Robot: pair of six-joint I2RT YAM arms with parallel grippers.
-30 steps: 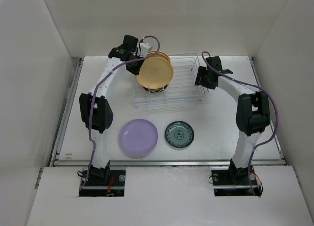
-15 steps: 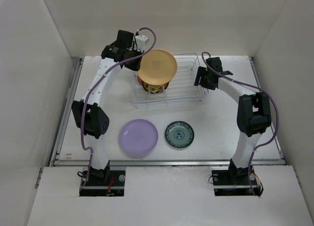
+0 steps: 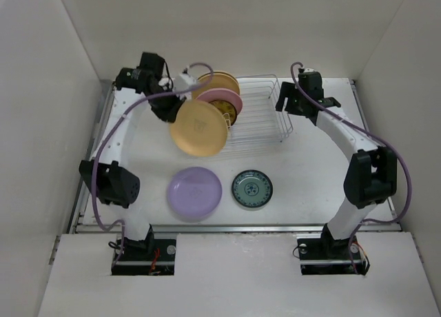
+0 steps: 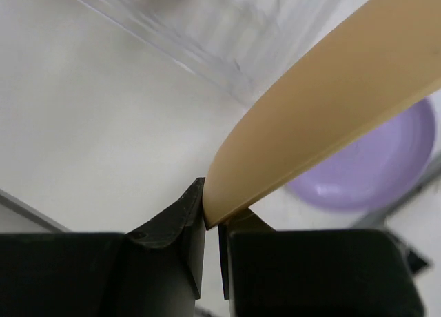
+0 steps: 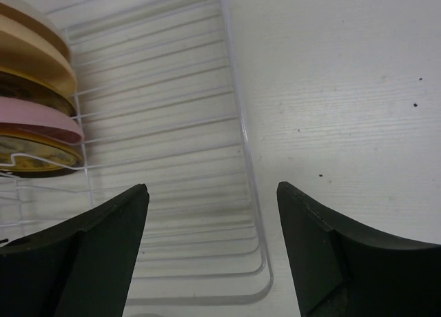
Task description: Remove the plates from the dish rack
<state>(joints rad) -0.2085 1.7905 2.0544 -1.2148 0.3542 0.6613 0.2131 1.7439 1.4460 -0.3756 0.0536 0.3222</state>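
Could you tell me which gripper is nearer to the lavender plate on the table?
Left. The left gripper, shut on the yellow plate, is just behind the lavender plate; the right gripper is open over the right end of the dish rack, farther off.

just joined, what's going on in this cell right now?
Two arms are unloading a dish rack. The left pincer grips the yellow plate by its rim, tilted in the air by the rack's near left corner. The right pincer hangs open and empty over the rack's right end. A lavender plate and a teal patterned plate lie flat on the table; a pink plate and a few others stand in the rack.
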